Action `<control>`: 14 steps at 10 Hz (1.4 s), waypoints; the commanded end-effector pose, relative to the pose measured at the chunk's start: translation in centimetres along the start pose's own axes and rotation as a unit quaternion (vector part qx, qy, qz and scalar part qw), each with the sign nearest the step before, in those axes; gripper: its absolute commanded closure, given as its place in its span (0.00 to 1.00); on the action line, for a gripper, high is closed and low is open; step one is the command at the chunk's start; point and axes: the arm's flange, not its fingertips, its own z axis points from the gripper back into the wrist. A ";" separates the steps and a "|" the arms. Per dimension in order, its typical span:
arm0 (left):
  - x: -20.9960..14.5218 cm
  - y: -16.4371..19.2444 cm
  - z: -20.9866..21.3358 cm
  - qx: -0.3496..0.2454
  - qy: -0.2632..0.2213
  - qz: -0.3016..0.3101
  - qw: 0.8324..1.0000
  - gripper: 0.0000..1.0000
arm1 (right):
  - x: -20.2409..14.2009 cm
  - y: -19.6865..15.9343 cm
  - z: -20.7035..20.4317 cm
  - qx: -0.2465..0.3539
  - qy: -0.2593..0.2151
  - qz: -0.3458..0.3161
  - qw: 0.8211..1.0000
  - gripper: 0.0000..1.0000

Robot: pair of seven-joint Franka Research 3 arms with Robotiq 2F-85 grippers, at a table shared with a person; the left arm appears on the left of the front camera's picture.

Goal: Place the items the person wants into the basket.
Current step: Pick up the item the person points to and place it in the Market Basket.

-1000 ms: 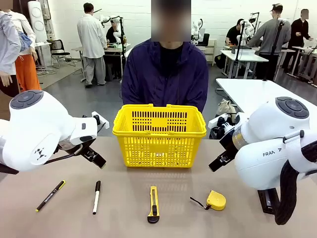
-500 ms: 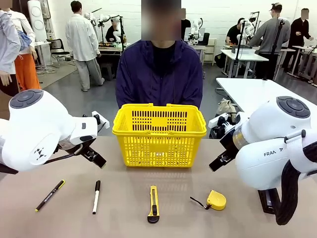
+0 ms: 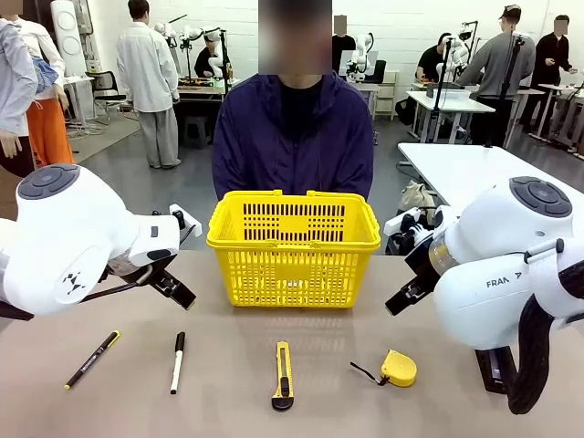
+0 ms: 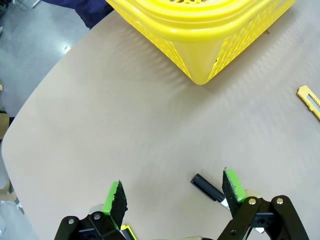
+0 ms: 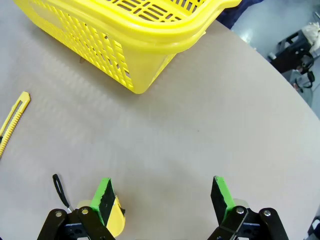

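Observation:
The yellow basket (image 3: 294, 248) stands mid-table in front of the person (image 3: 292, 137), whose hands are hidden behind it. On the near table lie a thin black pen (image 3: 92, 359), a white marker with a black cap (image 3: 177, 362) and a yellow-and-black utility knife (image 3: 284, 374). My left gripper (image 3: 178, 292) hangs open left of the basket, above the marker; in its wrist view, the marker's cap (image 4: 206, 186) shows below, near one finger. My right gripper (image 3: 401, 297) hovers open right of the basket. It (image 5: 162, 195) holds nothing.
A round yellow tape measure (image 3: 398, 369) with a black strap lies right of the knife, under my right gripper, and shows as the tape measure (image 5: 112, 217) in the right wrist view. The basket (image 4: 210, 30) fills the far middle of the table. Other tables and people stand behind.
The person behind the basket has shifted slightly to the left. Both arms and all the things on the table stay where they were.

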 end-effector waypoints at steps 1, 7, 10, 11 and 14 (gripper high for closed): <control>0.0 0.2 0.0 0.000 0.000 0.003 1.000 0.00 | 0.0 0.0 0.0 0.000 0.000 0.000 1.000 0.00; 0.0 0.2 0.0 0.000 0.000 0.003 1.000 0.00 | 0.0 0.0 0.0 0.000 0.000 0.000 1.000 0.00; 0.0 0.2 0.0 0.000 0.000 0.003 1.000 0.00 | 0.0 0.0 0.0 0.000 0.000 0.000 1.000 0.00; 0.0 0.0 0.0 0.000 0.000 0.000 1.000 0.00 | 0.0 0.0 0.0 0.000 0.000 0.000 1.000 0.00; 2.3 -0.5 12.9 0.041 -0.052 -0.023 0.998 0.00 | 1.1 2.9 13.7 -0.077 -0.055 0.039 0.995 0.00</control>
